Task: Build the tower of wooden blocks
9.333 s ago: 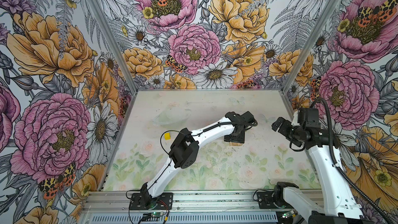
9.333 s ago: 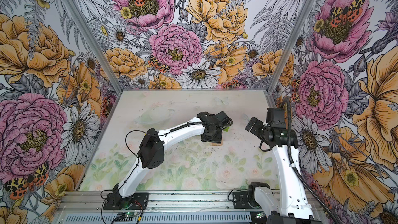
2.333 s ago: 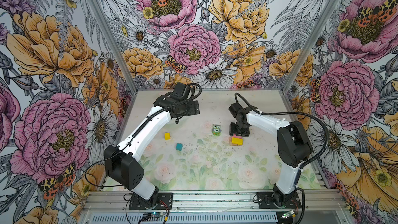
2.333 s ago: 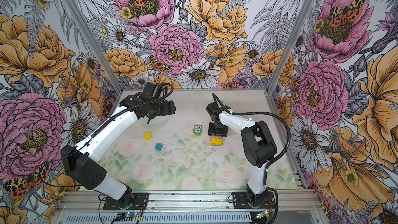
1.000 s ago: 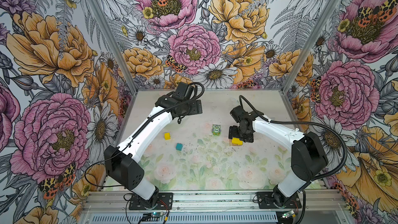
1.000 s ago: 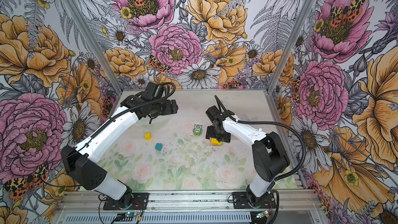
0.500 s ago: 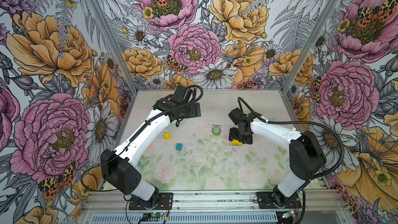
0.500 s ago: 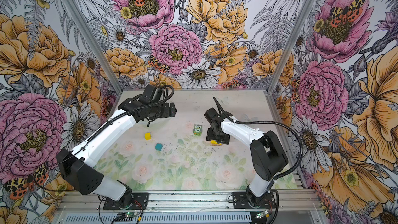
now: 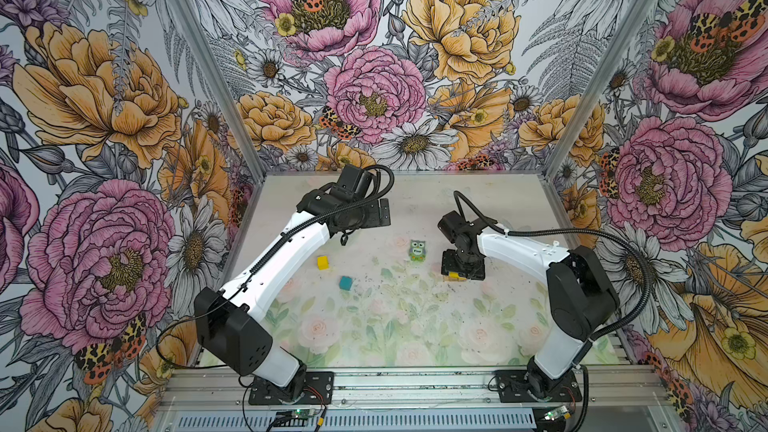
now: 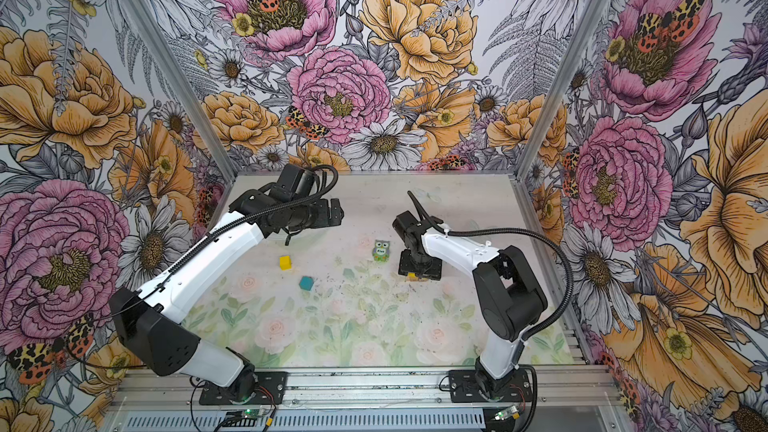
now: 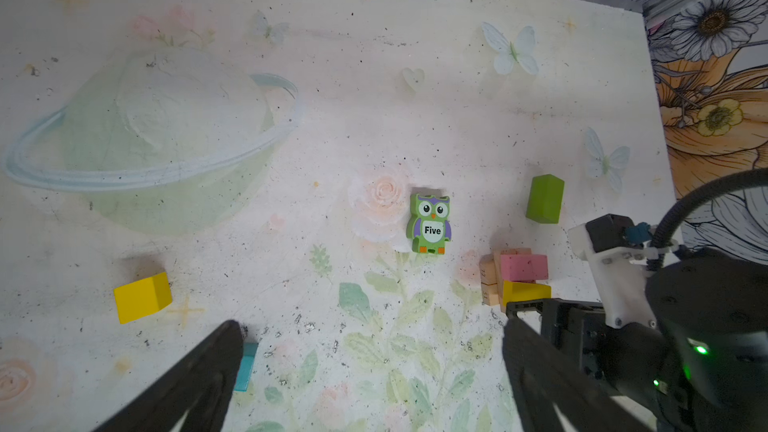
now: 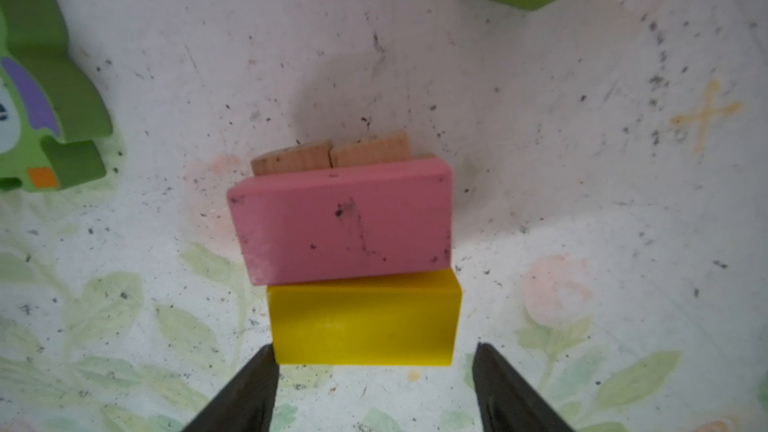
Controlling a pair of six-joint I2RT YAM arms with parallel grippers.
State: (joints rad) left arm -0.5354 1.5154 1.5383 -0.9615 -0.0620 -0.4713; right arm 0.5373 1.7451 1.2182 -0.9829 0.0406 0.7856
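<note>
The wood block tower is a low stack: tan bars (image 12: pixel 332 155) underneath, a pink bar (image 12: pixel 340 222) and a yellow bar (image 12: pixel 363 317) side by side on top. My right gripper (image 12: pixel 374 367) hangs open straight over it, its fingertips either side of the yellow bar's near end, one beside the bar's corner and the other slightly apart from it. Loose wood blocks lie to the left: an owl piece (image 9: pixel 417 250), a yellow cube (image 9: pixel 322 262) and a teal cube (image 9: pixel 345 283). A lime-green bar (image 11: pixel 544 199) lies beyond the tower. My left gripper (image 11: pixel 374 338) is open and empty, raised at the back.
The right arm (image 9: pixel 519 249) arches over the table's right half and hides the lime-green bar in both top views. Flowered walls with metal posts (image 9: pixel 569 118) close the back and sides. The left arm (image 10: pixel 232 243) slants across the left side.
My right gripper has sunk closer over the tower and its jaws have narrowed a little. The left gripper has opened slightly wider and stayed at the back.
</note>
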